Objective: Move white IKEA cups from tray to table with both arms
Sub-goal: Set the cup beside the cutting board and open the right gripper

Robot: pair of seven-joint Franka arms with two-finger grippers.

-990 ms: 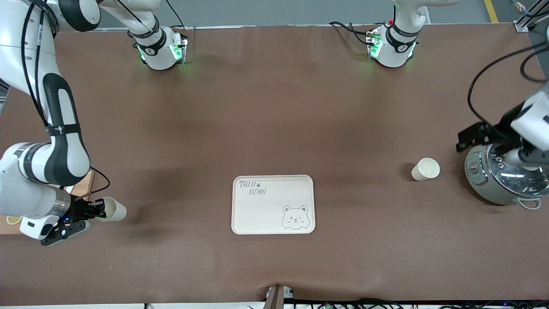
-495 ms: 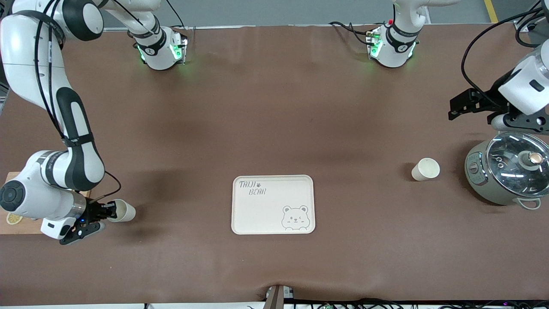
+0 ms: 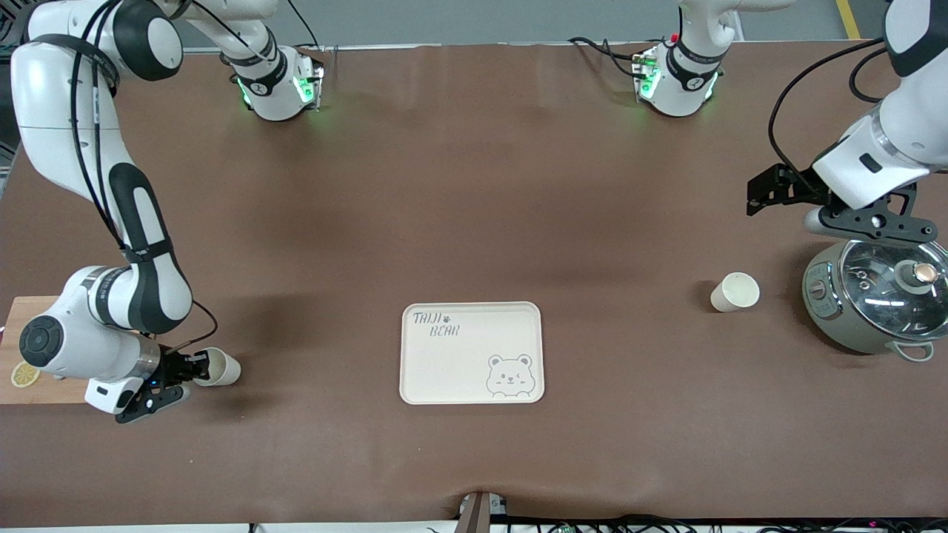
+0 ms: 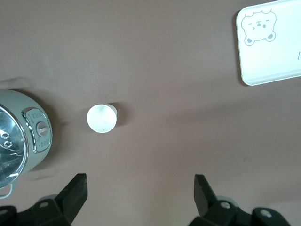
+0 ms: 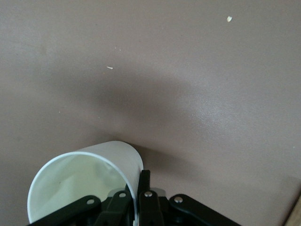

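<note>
One white cup stands upright on the brown table beside the grey-green pot; it also shows in the left wrist view. My left gripper hangs open and empty over bare table next to the pot and well above that cup; its fingers stand wide apart in the left wrist view. My right gripper is shut on the wall of the second white cup, held upright low over the table. The right wrist view shows this cup, with one finger inside the rim and one outside.
The cream bear-printed tray lies in the table's middle, near the front camera; its corner shows in the left wrist view. A wooden board with a lemon slice lies at the right arm's end, beside the right arm's wrist.
My right gripper has lowered its cup toward the table. My left gripper has moved off the pot's lid to over bare table beside the pot.
</note>
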